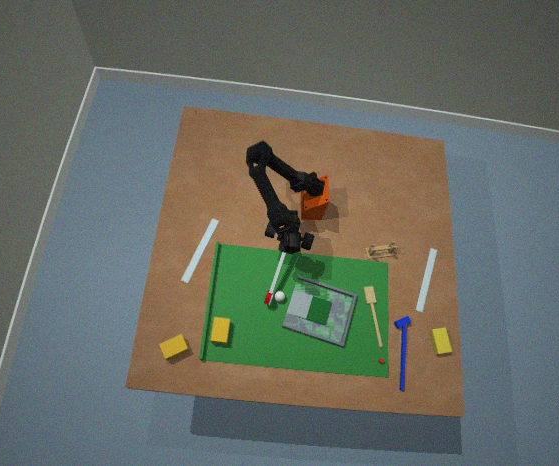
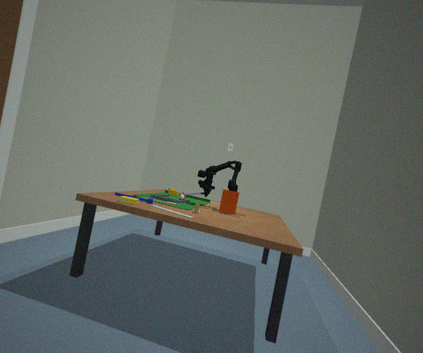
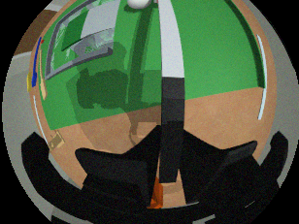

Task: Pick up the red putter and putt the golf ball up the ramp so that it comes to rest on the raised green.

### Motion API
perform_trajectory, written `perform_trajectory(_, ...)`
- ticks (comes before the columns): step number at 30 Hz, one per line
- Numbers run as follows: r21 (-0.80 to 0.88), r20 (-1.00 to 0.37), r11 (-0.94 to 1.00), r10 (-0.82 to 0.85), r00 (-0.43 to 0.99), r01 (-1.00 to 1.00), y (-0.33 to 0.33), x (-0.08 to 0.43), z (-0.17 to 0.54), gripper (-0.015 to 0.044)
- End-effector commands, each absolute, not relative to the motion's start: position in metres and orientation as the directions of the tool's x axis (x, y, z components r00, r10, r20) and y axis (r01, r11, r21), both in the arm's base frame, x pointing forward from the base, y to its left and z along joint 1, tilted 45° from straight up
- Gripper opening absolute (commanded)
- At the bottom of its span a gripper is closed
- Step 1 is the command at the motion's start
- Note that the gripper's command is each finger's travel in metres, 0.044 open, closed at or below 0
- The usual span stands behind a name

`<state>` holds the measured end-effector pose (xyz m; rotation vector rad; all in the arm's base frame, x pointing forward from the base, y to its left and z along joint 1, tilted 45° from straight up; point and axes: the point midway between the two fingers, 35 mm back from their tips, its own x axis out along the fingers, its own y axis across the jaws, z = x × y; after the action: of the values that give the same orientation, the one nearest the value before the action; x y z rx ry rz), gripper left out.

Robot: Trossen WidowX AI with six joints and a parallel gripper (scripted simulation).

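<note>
now pincer (image 1: 289,246) pinching red putter (image 1: 275,279) grip; head beside golf ball (image 1: 280,296), away from pincer.

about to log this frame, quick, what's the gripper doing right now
Gripper: closed on the red putter, gripping the dark handle end, with the red head down beside the golf ball.

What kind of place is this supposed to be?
Probably a tabletop mini-golf practice setup in a bare room: a green mat on a wooden table, a golf ball, and a ramped raised green.
</note>
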<state>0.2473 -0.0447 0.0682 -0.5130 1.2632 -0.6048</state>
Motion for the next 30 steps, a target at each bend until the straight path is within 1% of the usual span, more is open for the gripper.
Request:
perform_trajectory(1,-0.674,-0.7,0.725,-0.688,0.192,0.142,-0.03,0.244,0.054,0.0)
perform_trajectory(7,-0.671,-0.702,0.727,-0.686,0.192,0.141,-0.021,0.243,0.062,0.0)
perform_trajectory(16,-0.672,-0.702,0.727,-0.686,0.191,0.141,0.011,0.234,0.095,0.0)
perform_trajectory(30,-0.677,-0.7,0.724,-0.689,0.187,0.135,0.006,0.235,0.089,0.0)
